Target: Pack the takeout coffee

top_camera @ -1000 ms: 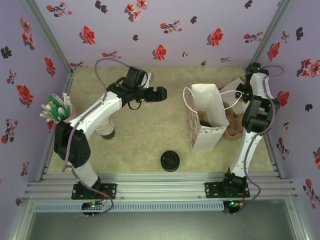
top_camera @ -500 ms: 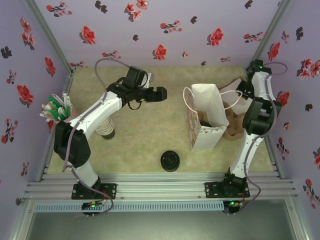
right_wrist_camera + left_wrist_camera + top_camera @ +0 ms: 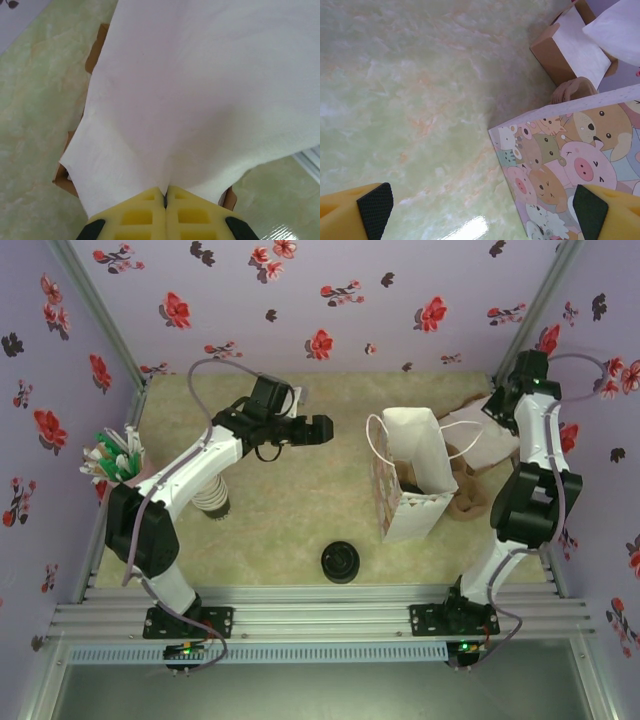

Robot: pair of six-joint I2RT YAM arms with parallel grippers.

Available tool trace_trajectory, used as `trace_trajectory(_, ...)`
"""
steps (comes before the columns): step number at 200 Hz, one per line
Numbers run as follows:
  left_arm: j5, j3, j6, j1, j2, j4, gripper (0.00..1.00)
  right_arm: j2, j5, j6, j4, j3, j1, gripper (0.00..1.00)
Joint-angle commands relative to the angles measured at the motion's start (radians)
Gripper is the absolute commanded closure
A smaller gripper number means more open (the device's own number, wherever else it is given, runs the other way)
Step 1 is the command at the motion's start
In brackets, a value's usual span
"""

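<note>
- The top external view takes in the whole table (image 3: pixel 290 525). The left gripper (image 3: pixel 320 430) hangs over bare marble to the left of the paper bag (image 3: pixel 408 518). The bag stands upright with its mouth open and 2 white loop handles out to its sides.
- That same view gives the stack of lidless cups (image 3: pixel 213 500) beside the left arm. It also gives the bundle of green and white sticks (image 3: pixel 113 455) at the left wall. A round black thing (image 3: pixel 340 562) sits near the front edge, left of the bag and apart from it.
- The left wrist view adds the bag's outer face, printed with cartoon pigs, dogs and cats. It also shows the left gripper's 2 black pads (image 3: pixel 375 210) standing wide apart with nothing between them.
- The right wrist view gives the right gripper (image 3: pixel 165 197). Its 2 yellow fingers are pressed together on the edge of a white napkin (image 3: pixel 200 100). Edges of a brown cardboard box (image 3: pixel 95 50) peep out from under the sheet.
- Takeout coffee: I cannot tell where it is. From above, the round black thing shows a lid-like top, and whether a cup stands beneath it is hidden. Low inside the bag lies a dim brownish patch, too small to name.
</note>
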Motion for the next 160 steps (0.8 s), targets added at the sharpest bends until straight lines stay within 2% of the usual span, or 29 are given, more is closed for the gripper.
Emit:
trace_trajectory(1, 0.013, -0.016, -0.008, -0.005, -0.05, 0.024, 0.05, -0.117, -0.022, 0.069, 0.135, -0.111, -0.002, 1.0)
trace_trajectory(46, 0.014, -0.032, -0.011, -0.012, -0.083, 0.034, 0.05, -0.417, 0.036, 0.142, 0.268, -0.331, 0.012, 1.0)
trace_trajectory(91, 0.006, -0.066, -0.024, -0.029, -0.129, 0.059, 0.05, -0.709, 0.083, 0.151, 0.278, -0.458, 0.042, 1.0)
trace_trajectory(132, -0.018, -0.098, -0.03, -0.049, -0.176, 0.057, 0.05, -0.922, 0.12, 0.088, 0.205, -0.439, 0.061, 1.0)
trace_trajectory(160, -0.033, -0.122, -0.035, -0.057, -0.208, 0.057, 0.05, -1.011, 0.054, 0.024, 0.161, -0.373, 0.062, 1.0)
